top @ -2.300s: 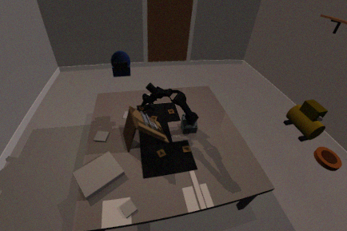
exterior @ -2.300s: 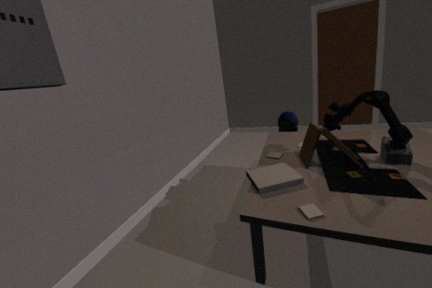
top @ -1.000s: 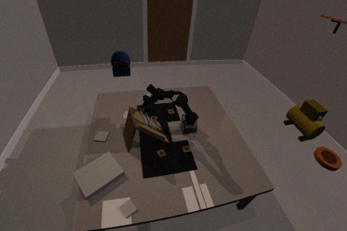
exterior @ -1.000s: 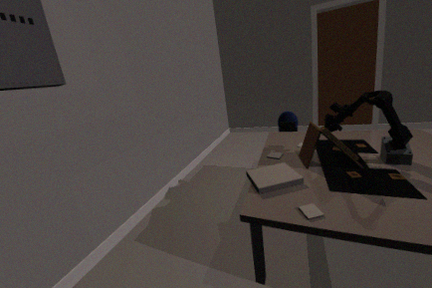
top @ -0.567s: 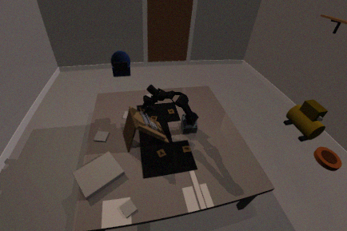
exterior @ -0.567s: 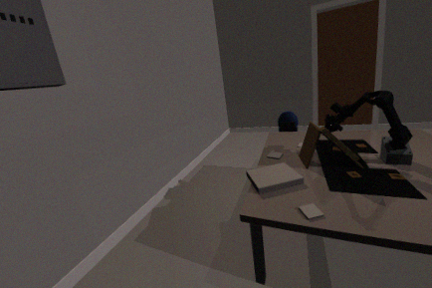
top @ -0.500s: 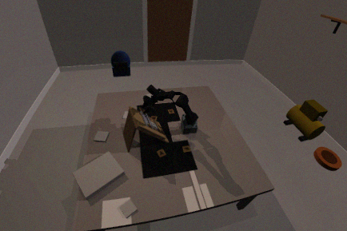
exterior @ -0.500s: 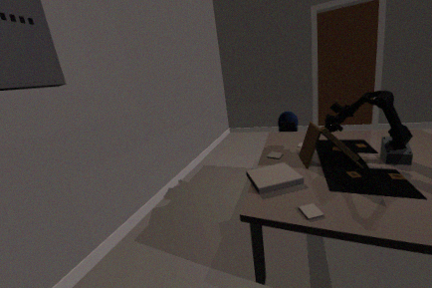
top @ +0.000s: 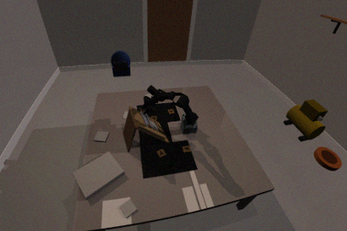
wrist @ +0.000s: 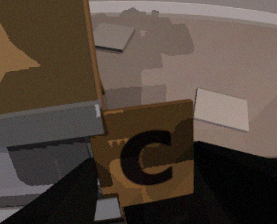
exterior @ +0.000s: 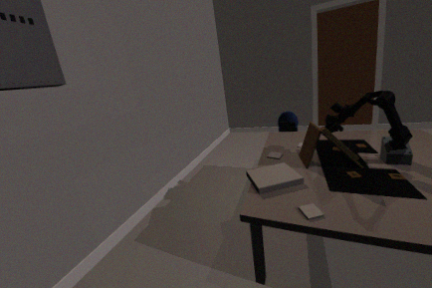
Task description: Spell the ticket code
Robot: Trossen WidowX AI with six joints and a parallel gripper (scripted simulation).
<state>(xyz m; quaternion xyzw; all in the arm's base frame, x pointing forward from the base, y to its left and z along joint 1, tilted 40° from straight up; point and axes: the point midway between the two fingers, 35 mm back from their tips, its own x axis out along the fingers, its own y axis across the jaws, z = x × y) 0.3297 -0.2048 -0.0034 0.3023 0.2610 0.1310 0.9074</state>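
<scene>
A wooden tile marked C (wrist: pixel 156 156) is held upright between the fingers of my gripper (wrist: pixel 145 157) (top: pixel 146 109) (exterior: pixel 332 128). The wooden board (wrist: pixel 54 45) (top: pixel 157 135) leans back on a prop. Its grey rail (wrist: pixel 44 121) runs across it. The C tile's left edge meets the rail's right end and seems to overlap it slightly; exact seating cannot be told. Loose tiles lie on the black mat (top: pixel 149 166) (exterior: pixel 338 182): one reading A (top: pixel 161 153), another near it (top: pixel 186 149), one at the far part (top: pixel 171 111) and one behind the board (top: pixel 153 120). No ticket code is readable.
A large pale box (top: pixel 99 174) (exterior: pixel 275 177) stands on the table near the board. Thin pale slabs (wrist: pixel 221 109) (wrist: pixel 114 36) lie beyond the board. Another slab (top: pixel 128 208) (exterior: pixel 311 211) is by the table's front edge. White strips (top: pixel 197 190) lie to its right.
</scene>
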